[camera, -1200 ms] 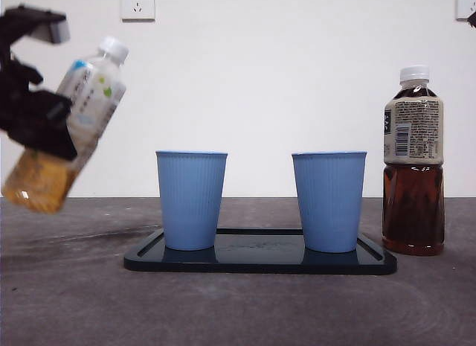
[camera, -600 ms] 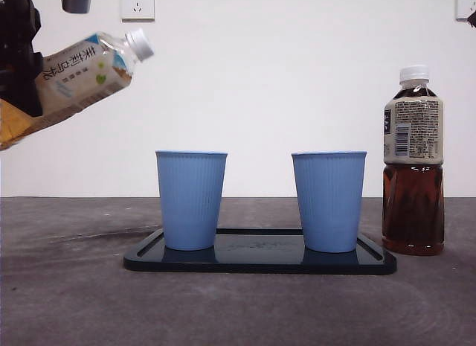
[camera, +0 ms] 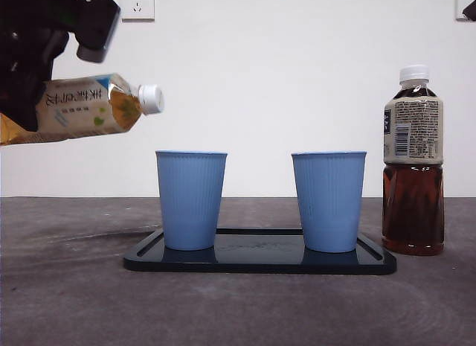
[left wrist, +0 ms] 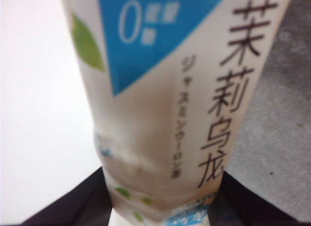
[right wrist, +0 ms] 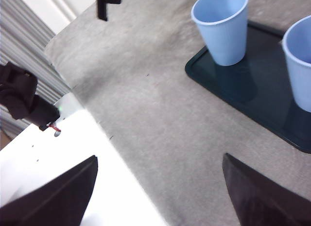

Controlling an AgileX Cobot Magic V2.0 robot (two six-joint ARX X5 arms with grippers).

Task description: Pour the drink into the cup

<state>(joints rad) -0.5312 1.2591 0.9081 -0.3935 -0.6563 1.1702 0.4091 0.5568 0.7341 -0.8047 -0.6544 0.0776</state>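
Note:
My left gripper (camera: 26, 78) is shut on a pale tea bottle (camera: 89, 108) with a white and blue label. It holds the bottle high at the left, tipped almost level. The white cap (camera: 151, 98) is on and points toward the left blue cup (camera: 191, 199), above and just left of its rim. The bottle's label (left wrist: 170, 90) fills the left wrist view. The right blue cup (camera: 329, 201) stands beside the left one on a dark tray (camera: 260, 261). My right gripper (right wrist: 160, 187) is open and empty, away from the cups (right wrist: 221, 24).
A dark tea bottle (camera: 413, 167) with a white cap stands upright on the table, right of the tray. Wall sockets sit high on the white back wall. The right arm shows only as a black tip (camera: 470, 11) at the top right corner.
The left gripper has tipped the pale tea bottle from steeply slanted to almost level. Its capped neck has swung right and down toward the left cup. The cups, tray and dark bottle have not moved.

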